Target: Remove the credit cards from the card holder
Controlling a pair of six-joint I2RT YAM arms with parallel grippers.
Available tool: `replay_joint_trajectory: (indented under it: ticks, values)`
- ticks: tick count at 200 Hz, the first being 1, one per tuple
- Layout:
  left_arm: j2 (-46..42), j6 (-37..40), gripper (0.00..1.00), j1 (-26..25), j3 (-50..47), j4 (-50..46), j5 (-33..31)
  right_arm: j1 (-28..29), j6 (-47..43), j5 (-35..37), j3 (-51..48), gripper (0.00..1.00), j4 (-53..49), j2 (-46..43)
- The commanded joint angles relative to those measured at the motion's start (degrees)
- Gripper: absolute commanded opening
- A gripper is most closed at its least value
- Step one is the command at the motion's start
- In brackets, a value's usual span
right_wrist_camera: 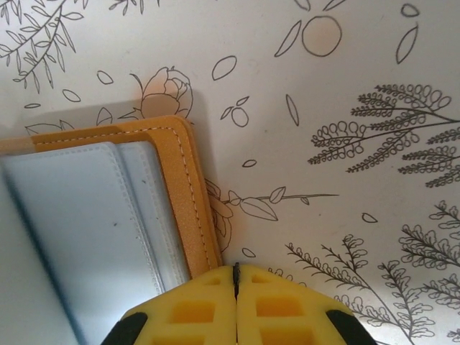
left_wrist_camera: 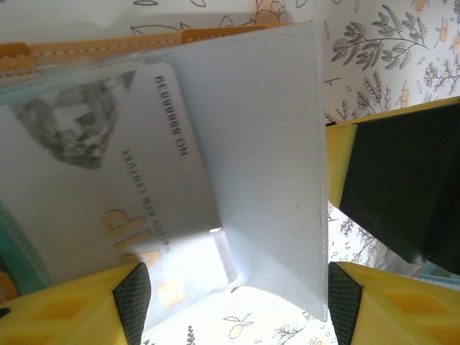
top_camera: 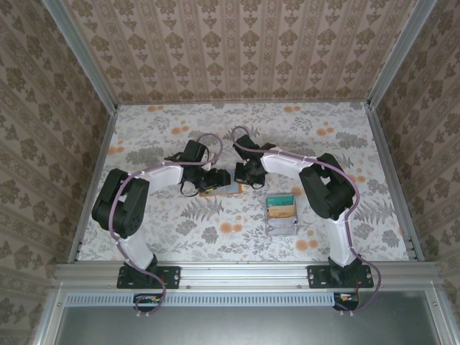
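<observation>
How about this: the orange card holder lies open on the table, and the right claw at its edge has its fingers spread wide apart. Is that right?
Not quite. The right claw is shut, its two yellow fingers pressed together, as the right wrist view shows. The rest holds: the orange card holder lies open on the table, with that claw at its edge.

High rear overview of the table; two close downward wrist views, card holder common.
</observation>
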Motion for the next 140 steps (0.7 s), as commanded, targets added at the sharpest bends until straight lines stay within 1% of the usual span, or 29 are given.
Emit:
replay_joint_trajectory:
  ticks: [1, 19, 42, 64, 72, 76, 107, 122, 140]
  values:
    - [-3.3, 1.2, 0.68, -0.2, 2.2, -1.0, -0.4, 0.3, 0.3, -0.1, 0.4, 0.10, -0.1, -0.1]
    - [-4.0, 1.3, 0.67, -0.1, 2.3, -1.2, -0.4, -0.4, -0.1, 0.9, 0.3, 0.14, -0.3, -1.6]
    - [-5.3, 1.3, 0.66, 0.6, 1.6, -1.1, -0.8, -0.9, -1.0, 1.4, 0.8, 0.15, -0.6, -3.5]
    - [-6.8, 0.9, 0.62, 1.9, 0.1, -1.3, -2.0, -0.9, -1.8, 0.5, 1.5, 0.16, 0.0, -4.4]
    - [-7.5, 0.7, 0.58, 2.0, -0.9, -1.4, -2.7, -0.8, -1.9, -0.3, 1.5, 0.16, 0.9, -4.7]
    - [-7.8, 0.6, 0.56, 3.8, -1.4, -1.4, -3.0, -0.7, -1.9, -1.0, 1.5, 0.16, 1.5, -4.8]
    - [-8.8, 1.0, 0.39, 7.5, -5.4, -1.9, -3.9, 0.6, -2.6, -6.4, 2.9, 0.16, 5.5, -4.4]
    - [-8.7, 1.5, 0.28, 8.5, -6.7, -2.0, -4.3, 1.4, -2.5, -9.1, 4.1, 0.17, 6.7, -3.3]
    - [-8.0, 1.9, 0.20, 8.8, -7.6, -1.7, -4.2, 2.0, -1.6, -12.0, 4.6, 0.17, 8.8, -1.9]
